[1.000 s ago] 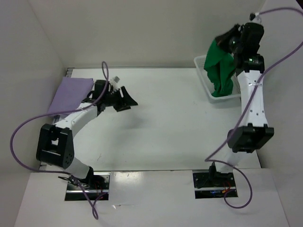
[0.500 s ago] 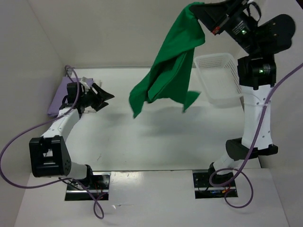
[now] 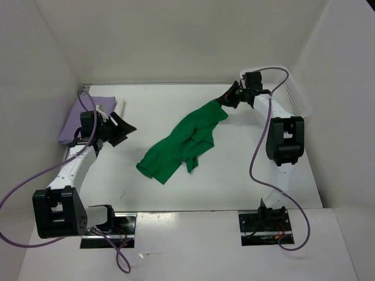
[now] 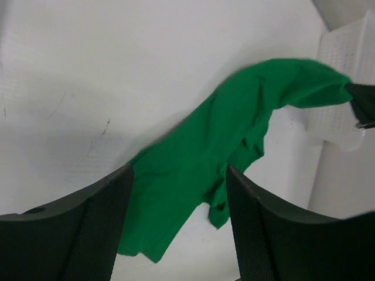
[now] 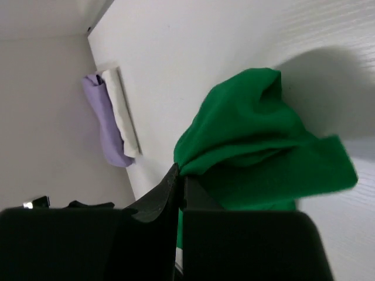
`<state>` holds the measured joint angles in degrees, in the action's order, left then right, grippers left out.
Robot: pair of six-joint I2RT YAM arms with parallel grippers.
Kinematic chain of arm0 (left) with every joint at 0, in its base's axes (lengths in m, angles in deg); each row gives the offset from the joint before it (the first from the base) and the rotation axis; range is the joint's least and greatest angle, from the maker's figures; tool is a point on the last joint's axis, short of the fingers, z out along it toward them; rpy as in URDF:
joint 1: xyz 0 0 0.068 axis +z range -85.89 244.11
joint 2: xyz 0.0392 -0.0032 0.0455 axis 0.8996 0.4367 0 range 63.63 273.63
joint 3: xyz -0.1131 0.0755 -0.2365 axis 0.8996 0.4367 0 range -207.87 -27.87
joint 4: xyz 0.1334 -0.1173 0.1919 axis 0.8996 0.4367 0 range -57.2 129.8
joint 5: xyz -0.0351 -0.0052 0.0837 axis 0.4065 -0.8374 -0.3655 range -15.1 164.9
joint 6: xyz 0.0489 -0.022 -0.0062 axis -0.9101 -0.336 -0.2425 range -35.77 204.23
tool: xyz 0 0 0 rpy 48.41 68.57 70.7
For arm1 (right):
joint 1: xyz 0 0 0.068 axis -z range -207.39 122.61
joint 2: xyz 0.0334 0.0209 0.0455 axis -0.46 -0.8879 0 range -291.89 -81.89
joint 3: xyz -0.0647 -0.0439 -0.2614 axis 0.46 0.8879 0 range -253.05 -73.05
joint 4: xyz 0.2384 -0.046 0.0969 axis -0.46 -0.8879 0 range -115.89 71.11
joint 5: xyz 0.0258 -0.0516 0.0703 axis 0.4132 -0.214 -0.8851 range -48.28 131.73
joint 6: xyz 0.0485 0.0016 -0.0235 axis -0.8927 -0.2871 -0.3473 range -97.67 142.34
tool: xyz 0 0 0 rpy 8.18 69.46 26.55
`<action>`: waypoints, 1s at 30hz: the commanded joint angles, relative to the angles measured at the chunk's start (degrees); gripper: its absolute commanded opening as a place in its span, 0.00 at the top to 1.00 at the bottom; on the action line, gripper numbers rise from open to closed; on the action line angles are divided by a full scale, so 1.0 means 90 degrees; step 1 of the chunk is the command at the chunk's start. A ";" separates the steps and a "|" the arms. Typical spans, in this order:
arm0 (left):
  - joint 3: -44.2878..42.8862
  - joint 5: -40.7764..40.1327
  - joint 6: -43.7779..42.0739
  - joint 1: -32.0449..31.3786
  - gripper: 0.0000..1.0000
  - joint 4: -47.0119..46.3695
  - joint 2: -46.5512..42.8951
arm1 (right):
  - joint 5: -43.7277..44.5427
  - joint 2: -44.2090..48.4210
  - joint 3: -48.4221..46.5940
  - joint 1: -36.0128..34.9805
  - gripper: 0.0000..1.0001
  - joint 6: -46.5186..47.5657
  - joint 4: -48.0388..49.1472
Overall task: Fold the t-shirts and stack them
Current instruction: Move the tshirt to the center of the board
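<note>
I'm working in what reads as a robotics lab cell — a plain white table (image 3: 164, 105) boxed in by bare white panels (image 3: 176, 41). Metal mounting plates (image 3: 108, 231) sit at its near edge, and purple cables (image 3: 252, 164) loop loose over the surface — test-bench fittings.

From above, my left arm (image 3: 88, 126) covers part of the purple shirt (image 3: 73, 120). On the left wrist view the basket (image 4: 345, 76) runs off the right edge, and fingers (image 4: 88, 234) hide part of the green shirt's (image 4: 222, 146) lower end.
</note>
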<state>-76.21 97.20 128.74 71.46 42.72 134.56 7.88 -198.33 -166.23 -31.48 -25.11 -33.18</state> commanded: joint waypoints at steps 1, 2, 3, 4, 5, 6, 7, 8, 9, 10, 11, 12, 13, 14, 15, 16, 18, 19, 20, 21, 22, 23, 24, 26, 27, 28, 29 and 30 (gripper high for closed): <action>0.0195 -0.0252 -0.0405 -0.0396 0.29 0.0139 -0.0167 | 0.0177 0.0110 -0.1155 -0.0256 1.00 0.0612 0.0018; 0.0195 -0.0252 -0.0405 -0.0484 0.29 0.0033 -0.0167 | 0.0119 -0.0136 -0.2126 -0.0335 1.00 0.0855 -0.0643; 0.0195 -0.0097 -0.0405 -0.0563 0.29 -0.0046 -0.0167 | 0.0118 -0.0360 -0.2629 -0.0442 1.00 0.0934 -0.0939; 0.0040 -0.0096 -0.0405 -0.0776 0.30 -0.0124 -0.0090 | 0.0118 -0.0730 -0.3118 -0.0714 1.00 0.1022 -0.1464; -0.0077 -0.0096 -0.0405 -0.0923 0.32 -0.0125 -0.0089 | 0.0118 -0.0869 -0.4147 -0.0871 1.00 0.1236 -0.1740; -0.0214 -0.0212 -0.0405 -0.1050 0.32 -0.0125 -0.0002 | 0.0292 -0.0967 -0.4660 -0.1027 1.00 0.1325 -0.2004; -0.0467 -0.0290 -0.0405 -0.1158 0.32 0.0049 0.0067 | 0.0371 -0.0968 -0.5448 -0.1338 1.00 0.1403 -0.2277; -0.0469 -0.0291 -0.0405 -0.1217 0.32 0.0051 0.0067 | 0.0449 -0.0891 -0.5746 -0.1458 1.00 0.1462 -0.2280; -0.0537 -0.0291 -0.0405 -0.1218 0.32 0.0051 0.0009 | 0.0585 -0.0542 -0.5952 -0.1536 1.00 0.1463 -0.2280; -0.0537 -0.0291 -0.0405 -0.1160 0.32 0.0051 0.0009 | 0.0587 -0.0297 -0.6128 -0.1537 1.00 0.1385 -0.2222; -0.0537 -0.0291 -0.0327 -0.1159 0.32 0.0051 -0.0069 | 0.0587 -0.0033 -0.6130 -0.1537 1.00 0.1268 -0.1980; -0.0537 -0.0126 -0.0230 -0.1072 0.32 0.0051 -0.0069 | 0.0693 0.0240 -0.6198 -0.1537 1.00 0.1267 -0.1871; -0.0537 -0.0047 -0.0229 -0.1071 0.32 -0.0046 -0.0069 | 0.0781 0.0755 -0.6286 -0.1537 0.99 0.1267 -0.1802; -0.0537 0.0011 -0.0152 -0.1013 0.32 -0.0047 -0.0002 | 0.0850 0.0973 -0.6345 -0.1401 0.99 0.1267 -0.1802; -0.0605 0.0080 -0.0093 -0.1013 0.32 -0.0124 -0.0001 | 0.0908 0.1188 -0.6345 -0.1294 0.99 0.1267 -0.1802; -0.0606 0.0080 -0.0092 -0.1013 0.32 -0.0125 0.0086 | 0.0909 0.1596 -0.6345 -0.0993 0.99 0.1267 -0.1802; -0.0771 0.0148 -0.0034 -0.1013 0.32 -0.0203 0.0175 | 0.0609 0.1970 -0.6083 -0.0582 0.99 0.1005 -0.1617; -0.0772 0.0207 -0.0034 -0.1013 0.32 -0.0203 0.0271 | 0.0519 0.2261 -0.6081 -0.0377 0.99 0.0897 -0.1510; -0.0859 0.0207 -0.0034 -0.1013 0.32 -0.0271 0.0359 | 0.0518 0.2361 -0.6081 -0.0152 0.99 0.0838 -0.1441; -0.0860 0.0207 0.0024 -0.1013 0.32 -0.0271 0.0360 | 0.0460 0.2430 -0.6149 -0.0150 1.00 0.0838 -0.1382; -0.0860 0.0207 0.0025 -0.1013 0.32 -0.0271 0.0418 | 0.0392 0.2508 -0.6150 -0.0150 1.00 0.0731 -0.1382; -0.0860 0.0285 0.0025 -0.0926 0.32 -0.0271 0.0419 | 0.0285 0.2508 -0.6150 -0.0150 1.00 0.0595 -0.1198; -0.0860 0.0353 0.0093 -0.0925 0.32 -0.0329 0.0419 | 0.0081 0.2508 -0.6072 -0.0237 1.00 0.0526 -0.1119; -0.0802 0.0354 0.0093 -0.0759 0.32 -0.0330 0.0419 | -0.0019 0.2285 -0.5829 -0.0655 1.00 0.0457 -0.1030; -0.0801 0.0354 0.0093 -0.0759 0.32 -0.0330 0.0342 | -0.0019 0.2139 -0.5828 -0.0871 1.00 0.0582 -0.1030; -0.0724 0.0354 0.0093 -0.0681 0.32 -0.0330 0.0341 | -0.0096 0.1760 -0.5828 -0.1076 1.00 0.0642 -0.1136; -0.0655 0.0354 0.0151 -0.0603 0.32 -0.0330 0.0273 | -0.0097 0.1534 -0.5760 -0.1426 1.00 0.0700 -0.1292; -0.0655 0.0354 0.0152 -0.0602 0.32 -0.0272 0.0272 | -0.0310 0.1310 -0.5643 -0.1623 1.00 0.0769 -0.1361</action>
<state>-81.74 99.02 129.44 64.99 41.91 138.23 8.95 -176.25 -221.01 -41.71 -18.64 -42.49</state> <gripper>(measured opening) 0.685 0.012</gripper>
